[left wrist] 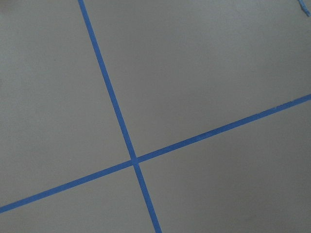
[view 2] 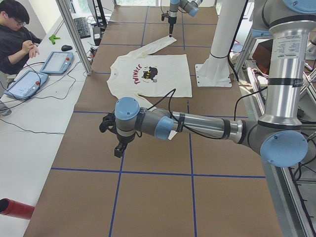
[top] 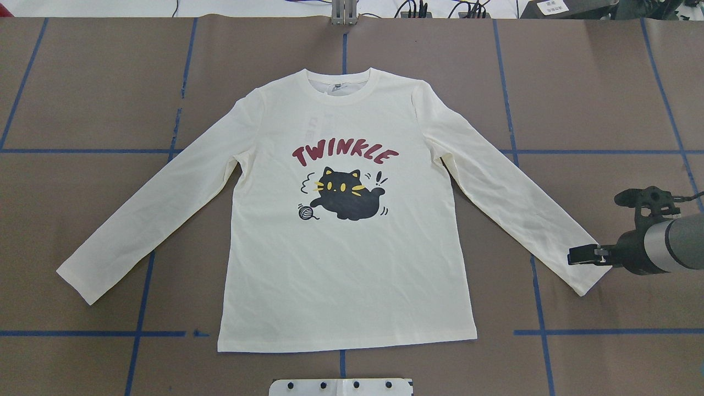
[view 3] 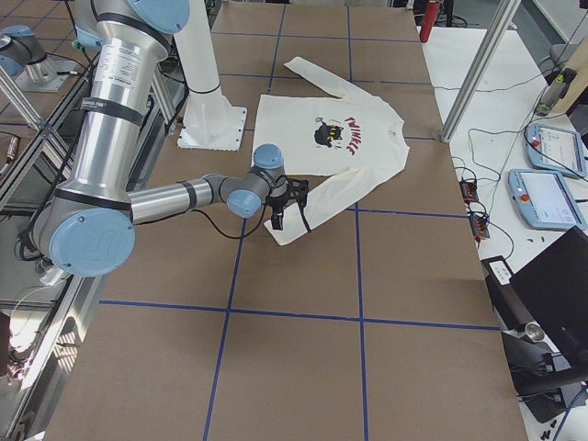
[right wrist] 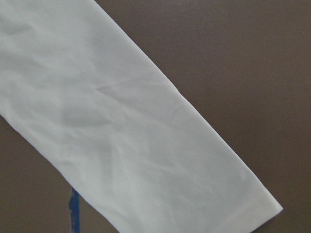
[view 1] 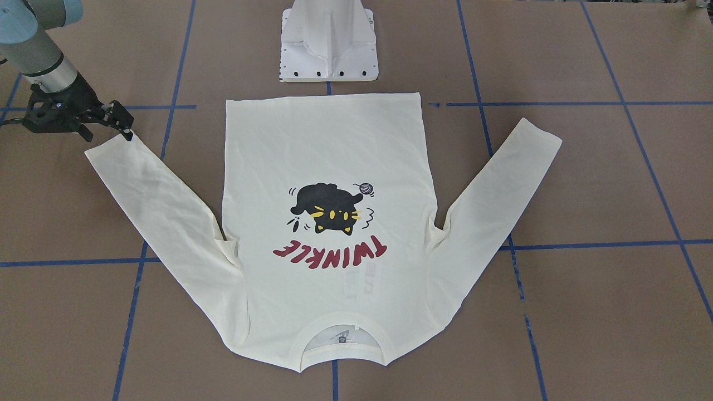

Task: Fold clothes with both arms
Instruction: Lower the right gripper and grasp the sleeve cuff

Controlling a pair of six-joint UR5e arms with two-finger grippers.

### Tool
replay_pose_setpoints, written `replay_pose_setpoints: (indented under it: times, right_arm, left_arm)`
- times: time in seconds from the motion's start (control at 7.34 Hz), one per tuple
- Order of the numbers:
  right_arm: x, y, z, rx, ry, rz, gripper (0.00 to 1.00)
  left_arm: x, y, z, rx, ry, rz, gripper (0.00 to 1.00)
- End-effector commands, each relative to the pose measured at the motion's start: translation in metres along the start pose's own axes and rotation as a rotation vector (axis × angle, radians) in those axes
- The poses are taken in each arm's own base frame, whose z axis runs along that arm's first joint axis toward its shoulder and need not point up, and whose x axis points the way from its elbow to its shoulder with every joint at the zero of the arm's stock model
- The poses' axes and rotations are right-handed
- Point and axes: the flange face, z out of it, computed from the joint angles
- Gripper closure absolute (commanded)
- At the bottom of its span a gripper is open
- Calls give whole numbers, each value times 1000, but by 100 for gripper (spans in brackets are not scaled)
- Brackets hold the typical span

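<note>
The clothes are one cream long-sleeved shirt (top: pixel 346 264) lying flat and print-up on the brown table, both sleeves spread out and the collar at the far side. My right gripper (top: pixel 575 257) hovers at the cuff of the sleeve (top: pixel 583 278) on my right, seen also in the front-facing view (view 1: pixel 127 131); it looks open with nothing in it. The right wrist view shows that cuff (right wrist: pixel 243 204) flat on the table. My left gripper (view 2: pixel 118 148) shows only in the exterior left view, above bare table near the other sleeve; whether it is open or shut I cannot tell.
Blue tape lines (top: pixel 140 308) grid the table. The white pedestal base (view 1: pixel 328 50) stands at the near edge, just behind the shirt's hem. A person (view 2: pixel 17 34) sits at a side desk with tablets, beyond the table's far edge.
</note>
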Motion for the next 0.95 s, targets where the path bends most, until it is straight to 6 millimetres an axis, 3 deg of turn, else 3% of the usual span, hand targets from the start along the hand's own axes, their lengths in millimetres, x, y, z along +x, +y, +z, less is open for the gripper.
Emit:
replay_pose_setpoints:
  times: [0.0,0.55,0.82]
  right_arm:
    - [6,3,10,-12,19,16,0]
    - [28,1,37,-34,74,25,0]
    - [28,1,37,-36,73,30,0]
  left_arm:
    - [0,0,0,6,-1,5,0]
    - [4,-3,-4,15,-1,12,0]
    - [4,-3,-4,16,-2,12,0]
